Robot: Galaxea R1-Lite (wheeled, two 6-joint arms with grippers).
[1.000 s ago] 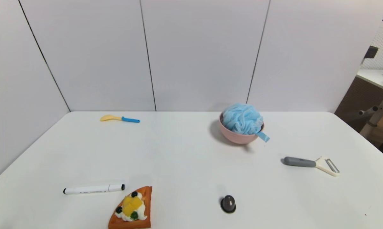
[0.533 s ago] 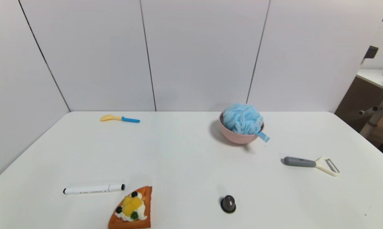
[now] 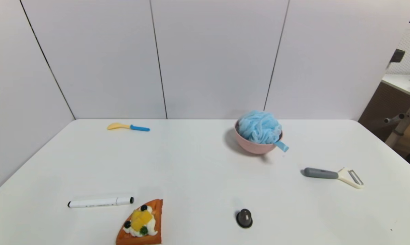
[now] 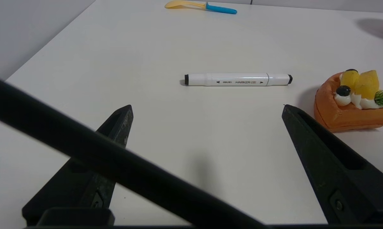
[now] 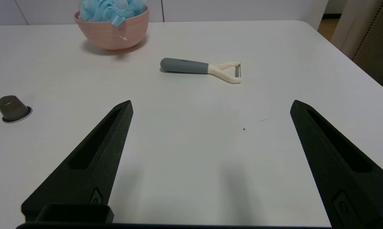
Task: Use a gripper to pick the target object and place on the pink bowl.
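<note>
The fluffy light-blue loofah (image 3: 260, 126) sits inside the pink bowl (image 3: 254, 145) at the back right of the table, its blue ribbon (image 3: 281, 146) hanging over the rim. The right wrist view shows the same loofah (image 5: 110, 9) in the bowl (image 5: 115, 30). Neither arm appears in the head view. My left gripper (image 4: 207, 108) is open over bare table near the front, short of the marker. My right gripper (image 5: 210, 105) is open over bare table near the front right, far from the bowl.
A yellow-and-blue spoon (image 3: 127, 127) lies at the back left. A white marker (image 3: 100, 202) and a toy waffle slice (image 3: 142, 223) are front left. A dark capsule (image 3: 244, 218) sits front centre, and a grey-handled peeler (image 3: 332, 175) lies at the right.
</note>
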